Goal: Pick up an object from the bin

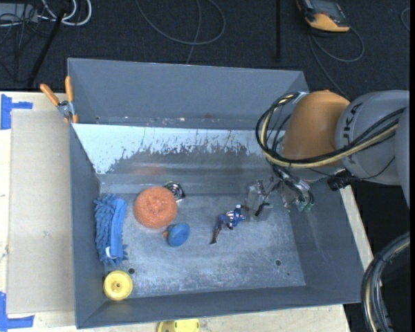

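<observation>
My gripper (262, 199) hangs low over the right half of the bin floor, near the back wall. Just to its left and slightly nearer the front lies a small blue and black figure-like thing (227, 220), right at the gripper's fingertips. Further left a small blue rounded piece (178, 234) rests on the floor, in front of an orange round ball-like scrubber (155, 207). A little shiny metal piece (174, 189) sits against the scrubber's upper right side.
A blue shaggy duster (109, 229) lies along the left wall. A yellow roll (117, 285) sits in the front left corner. The arm with its orange cover and cables leans in over the right rim.
</observation>
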Controlling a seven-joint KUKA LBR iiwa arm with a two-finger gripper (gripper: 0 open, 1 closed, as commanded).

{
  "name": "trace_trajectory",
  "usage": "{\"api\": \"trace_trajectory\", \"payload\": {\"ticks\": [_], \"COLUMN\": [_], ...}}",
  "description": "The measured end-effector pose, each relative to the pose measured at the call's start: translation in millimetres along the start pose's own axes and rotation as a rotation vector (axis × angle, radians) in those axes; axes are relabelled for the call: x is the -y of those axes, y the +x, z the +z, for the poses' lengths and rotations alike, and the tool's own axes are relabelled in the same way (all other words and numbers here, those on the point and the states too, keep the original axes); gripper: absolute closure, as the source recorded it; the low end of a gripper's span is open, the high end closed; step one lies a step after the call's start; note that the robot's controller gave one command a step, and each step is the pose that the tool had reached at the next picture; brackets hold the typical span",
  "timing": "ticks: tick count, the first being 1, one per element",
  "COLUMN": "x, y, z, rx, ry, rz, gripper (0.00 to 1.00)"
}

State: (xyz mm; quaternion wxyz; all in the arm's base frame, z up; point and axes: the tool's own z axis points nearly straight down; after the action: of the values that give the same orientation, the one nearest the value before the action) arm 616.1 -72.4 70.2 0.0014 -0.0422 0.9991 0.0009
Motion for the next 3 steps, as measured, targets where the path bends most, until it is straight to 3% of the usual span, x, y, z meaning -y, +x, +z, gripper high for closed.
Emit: {"api": "trace_trajectory", "payload": {"ticks": [1,2,3], "x": [0.5,0.4,-42.0], "y": [0.2,0.1,2.2], "z": [0.0,0.0,0.7], "rx": [0.000,0.000,-0.003], "ry": [0.001,0.001,0.002], "rz": [-0.001,-0.002,-0.070], "gripper": [0.00,0.00,0.00]}}
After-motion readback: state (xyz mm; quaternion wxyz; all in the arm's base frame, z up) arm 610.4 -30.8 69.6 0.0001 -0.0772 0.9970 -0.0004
